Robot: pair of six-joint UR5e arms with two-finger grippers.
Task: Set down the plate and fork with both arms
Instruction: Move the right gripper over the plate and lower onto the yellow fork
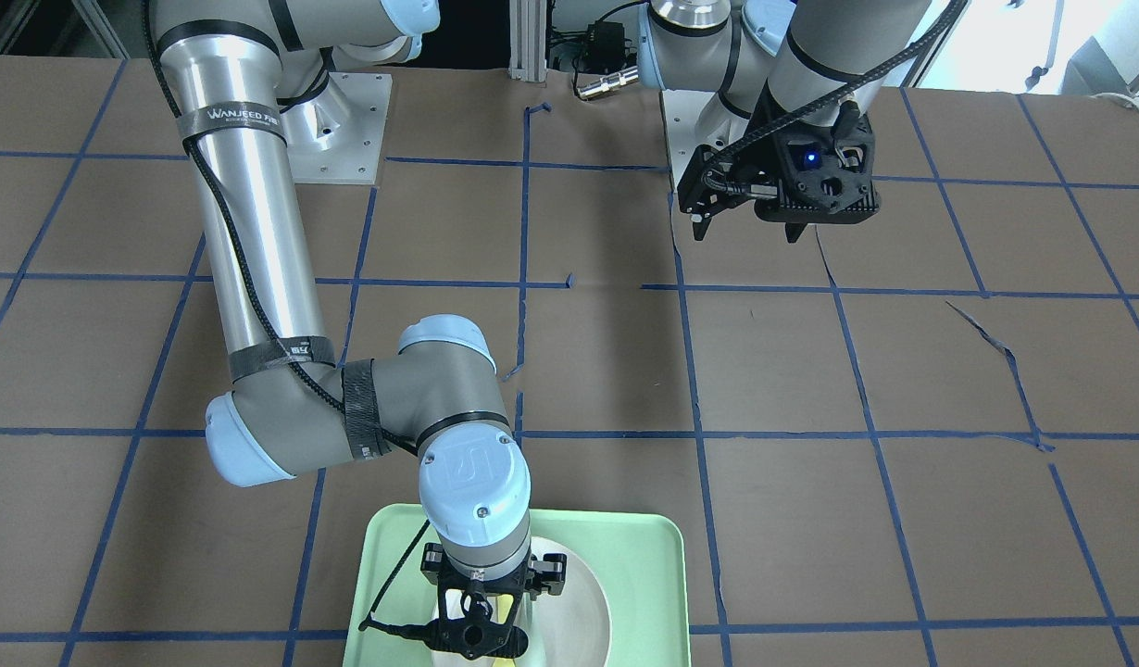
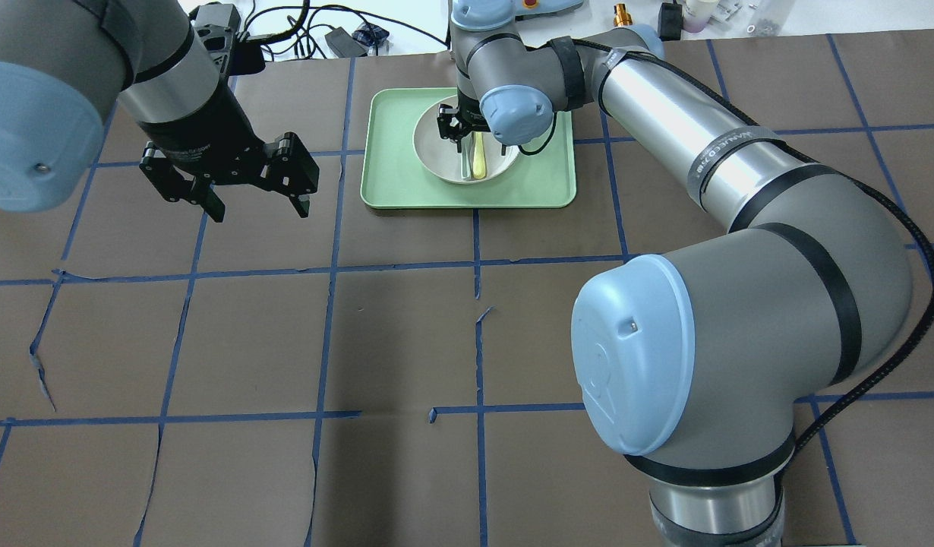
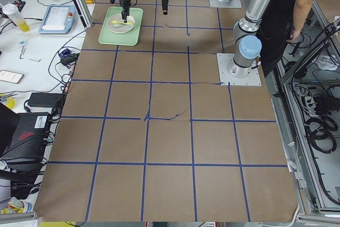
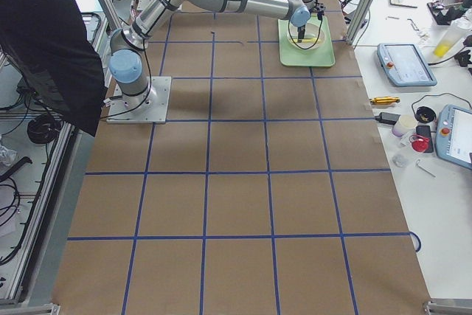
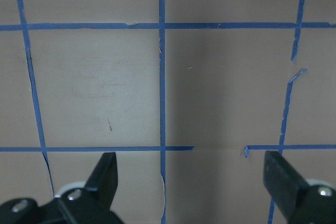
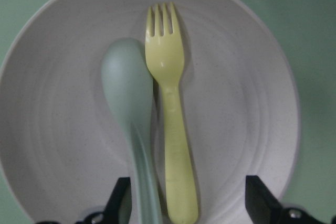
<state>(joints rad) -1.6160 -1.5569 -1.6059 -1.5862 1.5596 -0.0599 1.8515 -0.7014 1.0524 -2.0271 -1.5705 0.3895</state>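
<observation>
The off-white plate point(image 6: 236, 103) sits in the mint-green tray point(image 2: 391, 182) at the table's far side. The yellow fork point(image 6: 170, 114) lies flat in the plate, tines pointing away from the gripper, right beside a pale grey-green spoon point(image 6: 128, 103). My right gripper point(image 6: 189, 192) hangs open just above the plate, its fingers either side of both handles and holding nothing. In the overhead view it point(image 2: 455, 129) covers part of the plate point(image 2: 437, 148). My left gripper point(image 2: 260, 211) is open and empty, hovering over bare table to the tray's left.
The table is brown paper with a blue tape grid and some torn seams point(image 5: 289, 87). The right arm's elbow point(image 2: 740, 342) bulks over the near right. Cables and small items lie beyond the far edge point(image 2: 345, 34).
</observation>
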